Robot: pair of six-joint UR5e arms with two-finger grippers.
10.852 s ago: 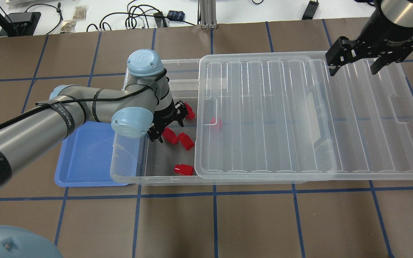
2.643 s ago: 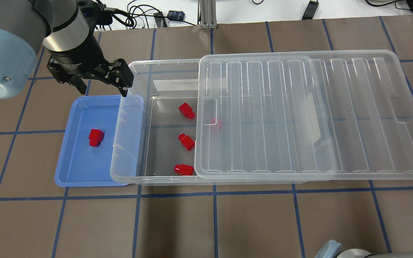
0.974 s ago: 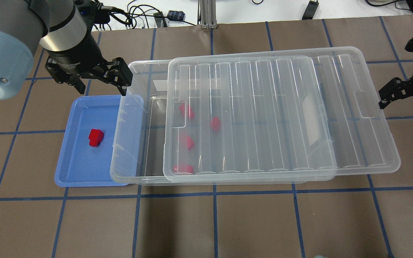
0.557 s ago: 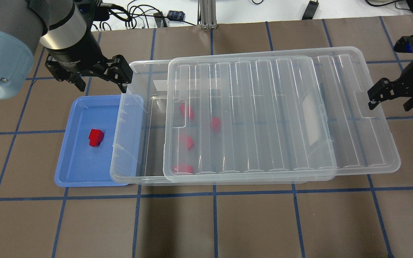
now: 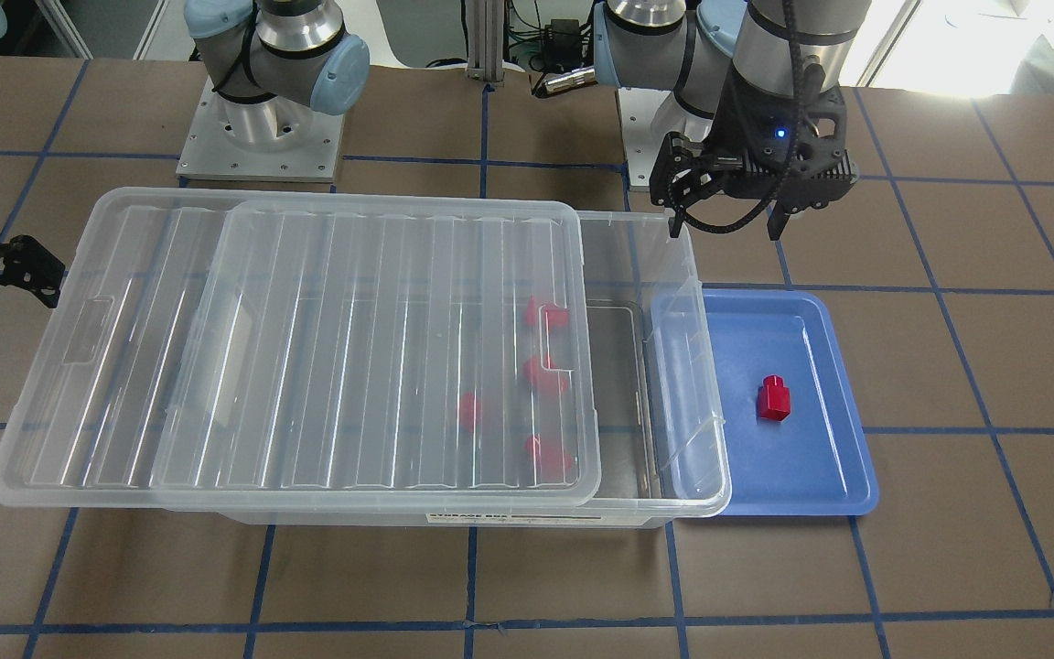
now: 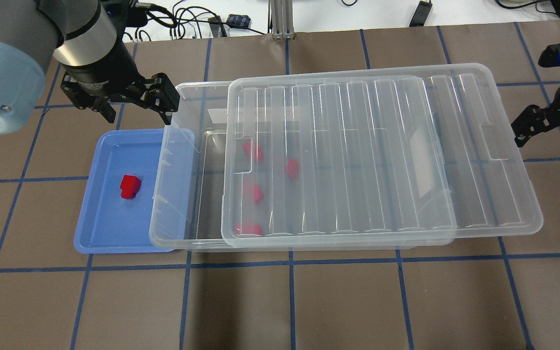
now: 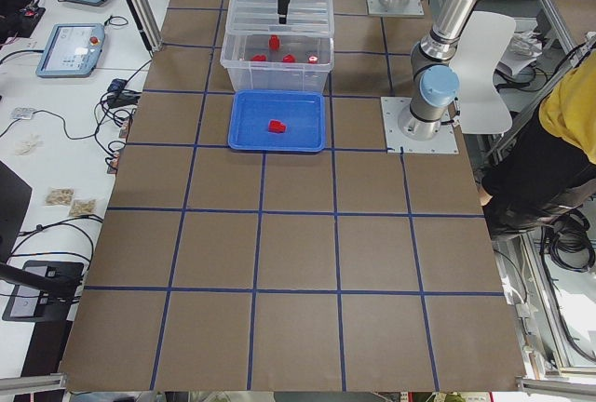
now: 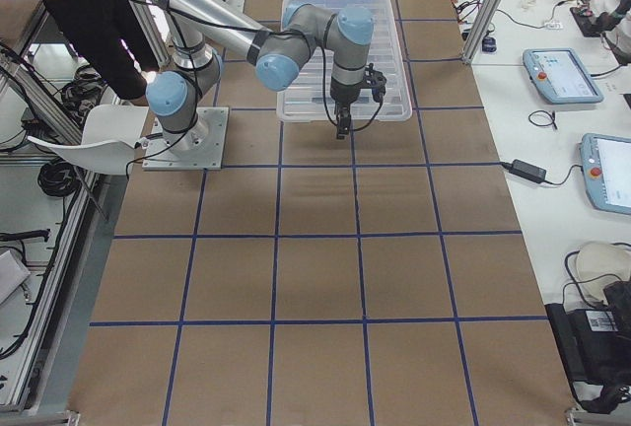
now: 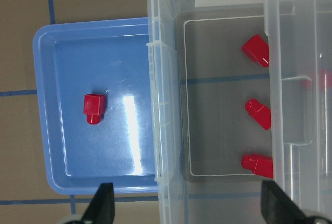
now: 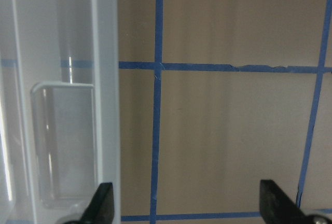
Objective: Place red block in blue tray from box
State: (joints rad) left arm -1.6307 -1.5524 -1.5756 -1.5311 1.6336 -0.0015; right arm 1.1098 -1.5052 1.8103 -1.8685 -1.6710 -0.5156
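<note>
One red block [image 6: 130, 186] lies in the blue tray [image 6: 110, 228], also in the left wrist view [image 9: 94, 108] and the front view [image 5: 774, 399]. Several more red blocks [image 6: 253, 192] lie in the clear box [image 6: 170, 194], mostly under its ribbed lid [image 6: 358, 155]. The lid lies shifted to the robot's right, leaving a strip open at the tray end. My left gripper [image 6: 139, 114] hangs open and empty above the tray's far edge, by the box corner. My right gripper [image 6: 547, 133] is open and empty, just past the lid's right end, apart from it.
The tray [image 5: 811, 476] sits tucked under the box's overhanging rim [image 5: 687, 366]. The lid's right end [image 10: 67, 130] juts out past the box. Cables and gear lie beyond the table's far edge [image 6: 187, 24]. A person [image 7: 568, 123] stands near the robot base.
A block went from the box into the tray with the left gripper. The lid then slid left over most of the opening. In the last second the right gripper only shifted slightly beside the lid's end.
</note>
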